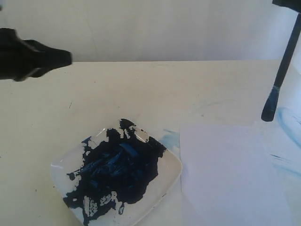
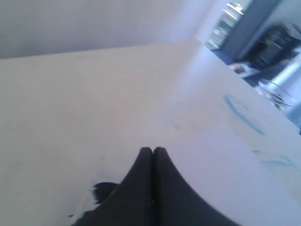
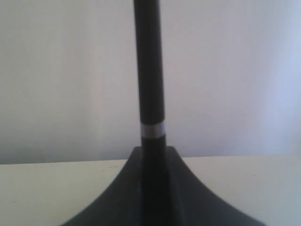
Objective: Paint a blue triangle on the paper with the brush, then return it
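Observation:
The brush point(image 1: 283, 66) hangs almost upright at the far right, its dark tip just above the table beyond the far right corner of the paper point(image 1: 230, 174). My right gripper point(image 1: 288, 4) shows only at the top edge there. In the right wrist view it point(image 3: 153, 149) is shut on the brush point(image 3: 149, 70), just below the silver band. The left gripper point(image 1: 69, 57) hovers shut and empty at the upper left, behind the dish. The left wrist view shows its fingertips point(image 2: 152, 149) pressed together, with the paper point(image 2: 221, 160) beyond. No blue triangle shows on the paper.
A white square dish point(image 1: 171, 172) smeared with dark-blue paint sits at the front centre, left of the paper. Faint light-blue smears point(image 1: 287, 122) mark the table at the right. A pale wall stands behind the table's back edge point(image 1: 164, 61).

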Controlling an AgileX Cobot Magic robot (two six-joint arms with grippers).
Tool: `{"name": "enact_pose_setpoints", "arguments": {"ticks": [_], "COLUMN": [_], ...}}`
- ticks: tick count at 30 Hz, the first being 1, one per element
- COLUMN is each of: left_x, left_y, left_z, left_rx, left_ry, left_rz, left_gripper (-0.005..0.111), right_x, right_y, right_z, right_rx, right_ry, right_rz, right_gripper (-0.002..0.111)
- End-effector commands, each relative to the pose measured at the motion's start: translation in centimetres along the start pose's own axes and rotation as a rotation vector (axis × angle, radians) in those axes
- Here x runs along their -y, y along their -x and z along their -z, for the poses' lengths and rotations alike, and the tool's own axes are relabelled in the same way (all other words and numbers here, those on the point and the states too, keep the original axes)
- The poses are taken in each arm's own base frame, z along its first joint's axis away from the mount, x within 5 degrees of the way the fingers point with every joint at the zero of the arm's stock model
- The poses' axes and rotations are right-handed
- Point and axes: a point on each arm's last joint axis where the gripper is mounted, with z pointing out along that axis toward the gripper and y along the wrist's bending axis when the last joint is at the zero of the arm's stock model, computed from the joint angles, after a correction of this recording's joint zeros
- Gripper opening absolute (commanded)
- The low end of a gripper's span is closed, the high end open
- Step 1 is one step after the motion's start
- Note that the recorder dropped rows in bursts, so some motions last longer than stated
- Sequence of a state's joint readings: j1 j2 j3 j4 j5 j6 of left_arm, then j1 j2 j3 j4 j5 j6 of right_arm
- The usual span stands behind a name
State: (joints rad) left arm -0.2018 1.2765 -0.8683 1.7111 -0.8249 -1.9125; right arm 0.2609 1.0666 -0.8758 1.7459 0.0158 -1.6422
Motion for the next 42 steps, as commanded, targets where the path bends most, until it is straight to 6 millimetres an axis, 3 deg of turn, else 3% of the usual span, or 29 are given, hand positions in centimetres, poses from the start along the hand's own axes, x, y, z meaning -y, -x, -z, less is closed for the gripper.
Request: {"name": "enact_pose_setpoints", "arguments": {"ticks": [1,5,8,10,12,14,16,18,20,22,26,29,34,37,42], "left_x": [1.8,0.9,-2.2,-4.4,-6.1,-7.5,-8.2,-8.2,-7.1,-5.1,1.7,6.4,13.3,15.4,16.0], "left_y": [-0.3,0.9,3.9,5.9,7.3,7.6,6.5,4.5,2.5,2.3,3.8,2.5,-2.2,-4.4,-7.4], "left_z": [-5.5,-8.4,-8.3,-7.1,-5.4,-3.4,-2.2,-2.3,-3.6,-4.8,-6.4,-8.1,-12.2,-13.9,-15.9], "left_rx": [-0.128,-0.105,-0.010,-0.020,-0.086,-0.182,-0.377,-0.630,-0.796,-0.761,-0.503,-0.534,-0.647,-0.662,-0.752], "left_ry": [-0.199,-0.136,0.212,0.537,0.832,1.092,1.175,1.014,0.627,0.261,-0.332,-0.455,-0.439,-0.539,-0.650], "left_rz": [-0.028,-0.144,-0.416,-0.683,-0.834,-0.816,-0.702,-0.583,-0.468,-0.380,-0.274,-0.338,-0.489,-0.408,-0.294], "left_gripper": [0.000,0.000,0.000,0.000,0.000,0.000,0.000,0.000,0.000,0.000,0.000,0.000,0.000,0.000,0.000], "right_x": [0.2,0.2,0.2,0.3,0.4,0.4,0.4,0.4,0.4,0.5,0.5,0.5,0.7,0.8,0.8], "right_y": [1.1,1.6,1.8,2.0,2.1,2.1,2.1,2.1,2.1,2.1,2.1,2.1,2.1,2.1,2.0], "right_z": [1.2,1.9,2.4,2.6,2.7,2.8,2.8,2.8,2.8,2.8,2.8,2.8,2.8,2.8,2.8], "right_rx": [0.046,0.071,0.084,0.092,0.096,0.098,0.098,0.098,0.098,0.097,0.097,0.097,0.096,0.094,0.093], "right_ry": [-0.030,-0.035,-0.041,-0.051,-0.059,-0.061,-0.061,-0.061,-0.061,-0.066,-0.066,-0.069,-0.088,-0.104,-0.105], "right_rz": [0.015,0.014,0.014,0.013,0.013,0.010,0.010,0.010,0.010,0.010,0.010,0.010,0.009,0.008,0.008], "right_gripper": [0.000,0.000,0.000,0.000,0.000,0.000,0.000,0.000,0.000,0.000,0.000,0.000,0.000,0.000,0.000]}}
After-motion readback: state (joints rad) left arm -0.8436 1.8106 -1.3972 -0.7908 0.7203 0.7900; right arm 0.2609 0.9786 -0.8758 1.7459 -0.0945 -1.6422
